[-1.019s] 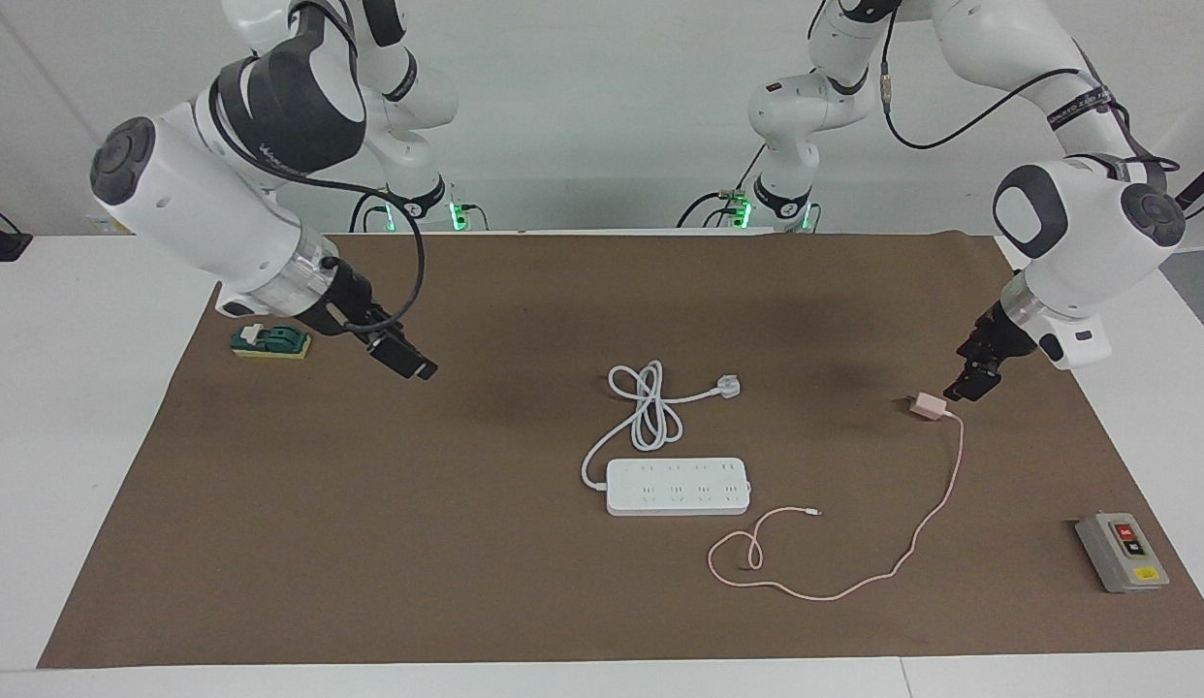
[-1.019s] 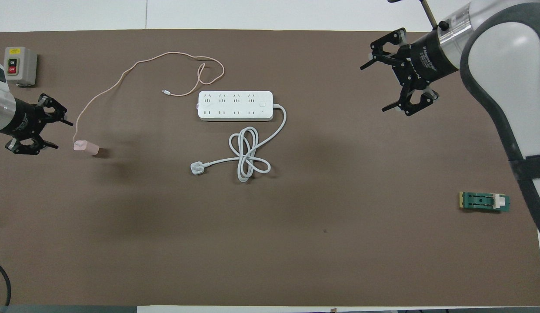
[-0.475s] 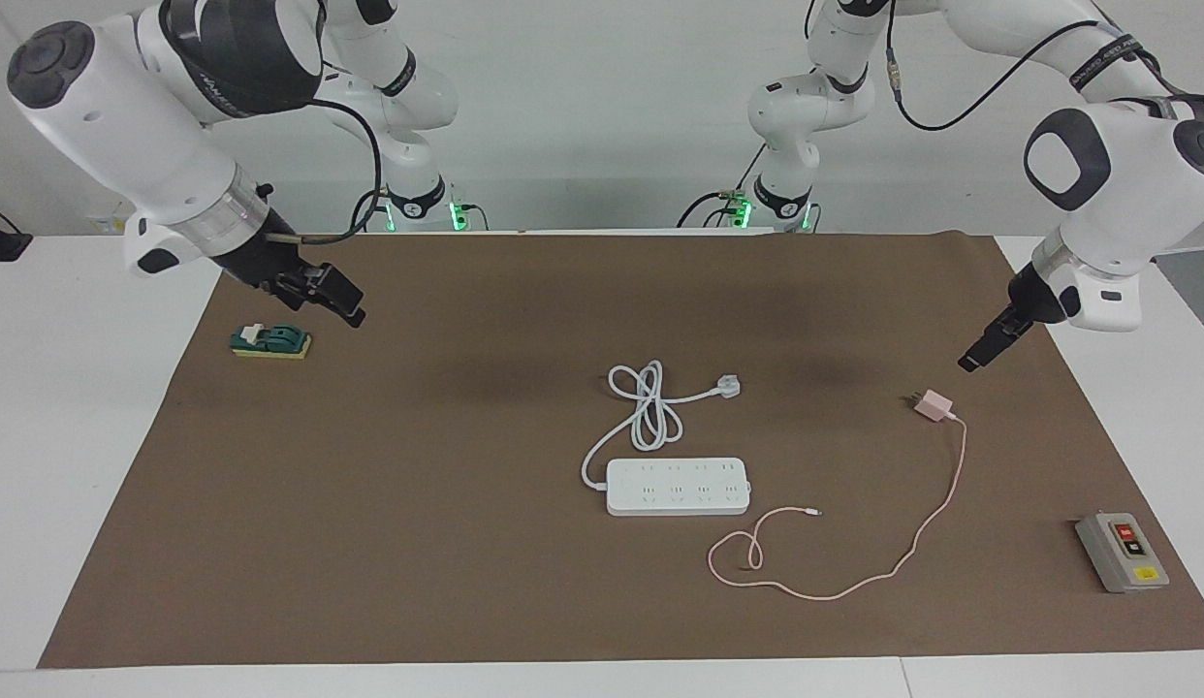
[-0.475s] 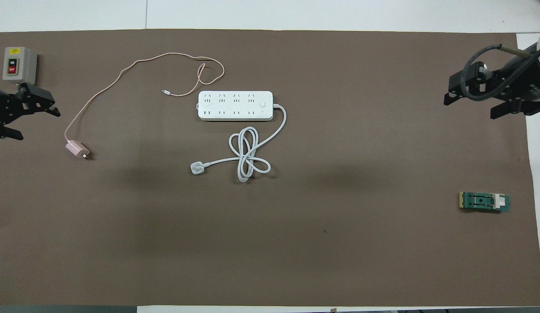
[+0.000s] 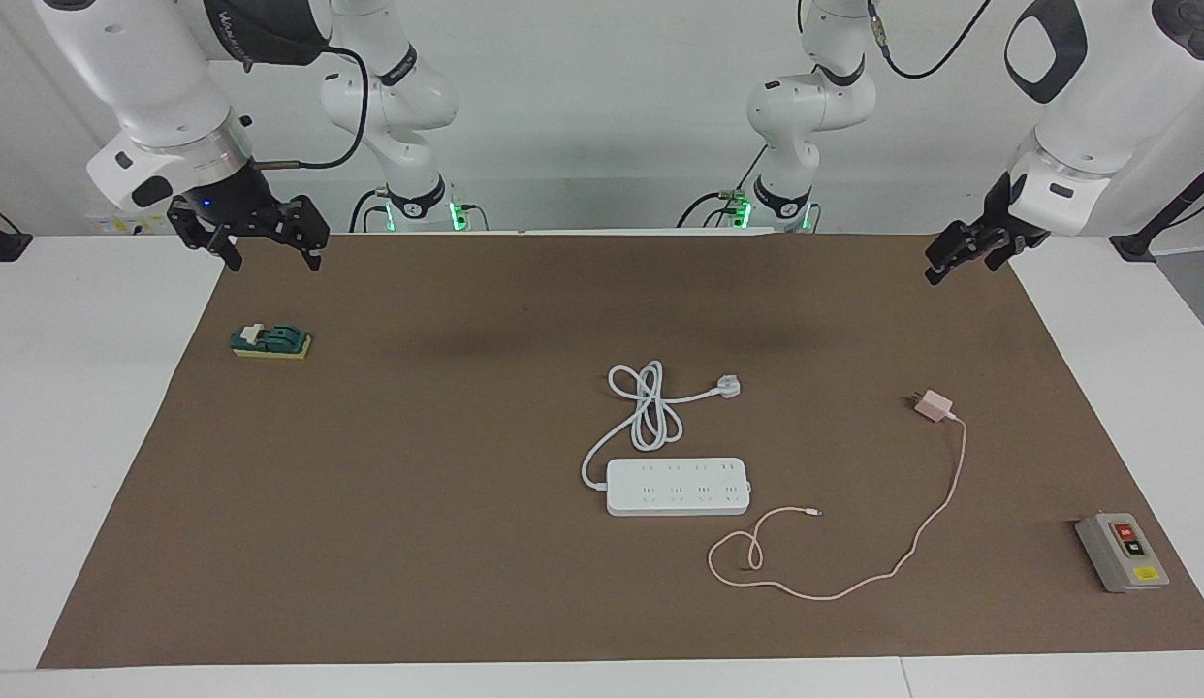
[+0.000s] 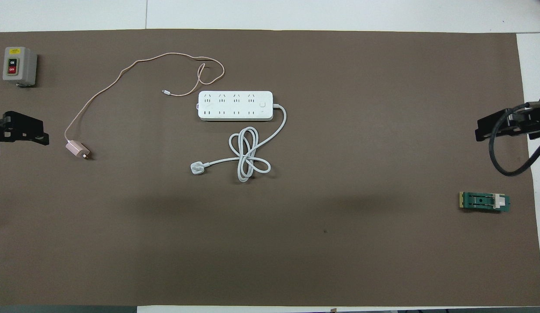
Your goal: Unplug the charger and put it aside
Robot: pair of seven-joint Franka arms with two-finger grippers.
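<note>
The pale pink charger [image 5: 934,404] [image 6: 76,148] lies on its side on the brown mat toward the left arm's end, prongs bare, plugged into nothing. Its thin pink cable [image 5: 936,509] [image 6: 122,74] loops along the mat and ends loose beside the white power strip [image 5: 678,486] [image 6: 235,105]. My left gripper [image 5: 959,265] [image 6: 18,130] hangs open and empty, raised over the middle of the mat's left-arm end, well apart from the charger. My right gripper [image 5: 272,258] [image 6: 505,126] is open and empty too, raised over the middle of the mat's right-arm end.
The strip's thick white cord coils nearer the robots and ends in a white plug [image 5: 726,387] [image 6: 196,168]. A grey switch box [image 5: 1123,551] [image 6: 18,65] sits at the left arm's end, a green knife switch [image 5: 270,341] [image 6: 484,201] at the right arm's end.
Both arms have risen and drawn back toward their bases. The left gripper moved away from the charger, which turned slightly early on and has lain still since.
</note>
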